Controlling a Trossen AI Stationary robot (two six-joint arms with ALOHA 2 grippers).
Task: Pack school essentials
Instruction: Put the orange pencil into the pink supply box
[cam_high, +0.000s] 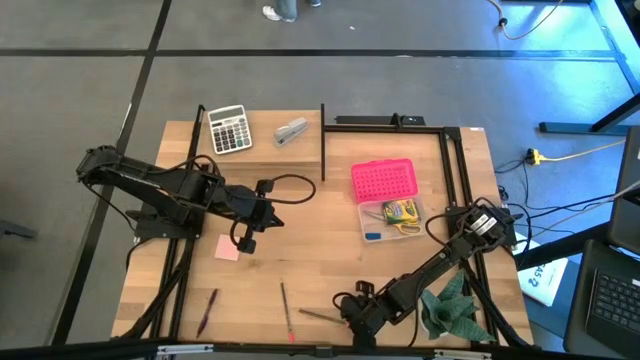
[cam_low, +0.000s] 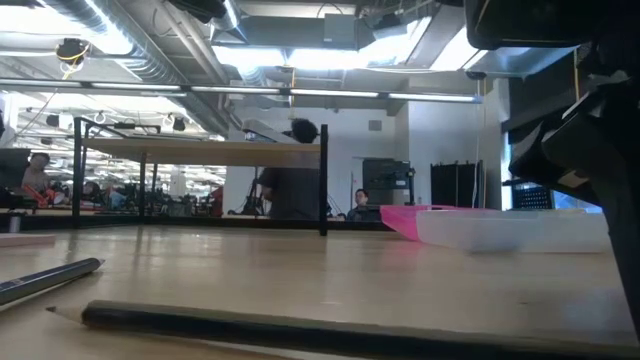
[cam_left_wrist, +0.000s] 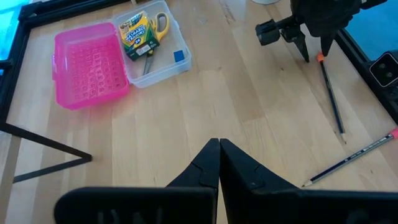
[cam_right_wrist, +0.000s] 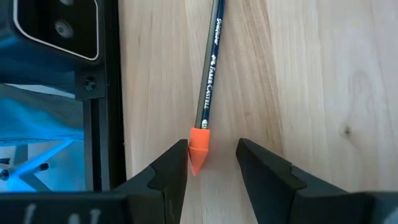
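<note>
Pencil (cam_right_wrist: 208, 81): a dark barrel lying on the table is showing "FABER-CASTELL" in pale capitals along its length, with a shorter word above it that is staying too small to read.
Crayon box (cam_left_wrist: 138, 36): the yellow-green box lying in the clear tray is carrying printed lettering on its face, but it is not coming out clearly enough to read.
Calculator (cam_high: 229, 129): its key markings are showing too small to read.
</note>
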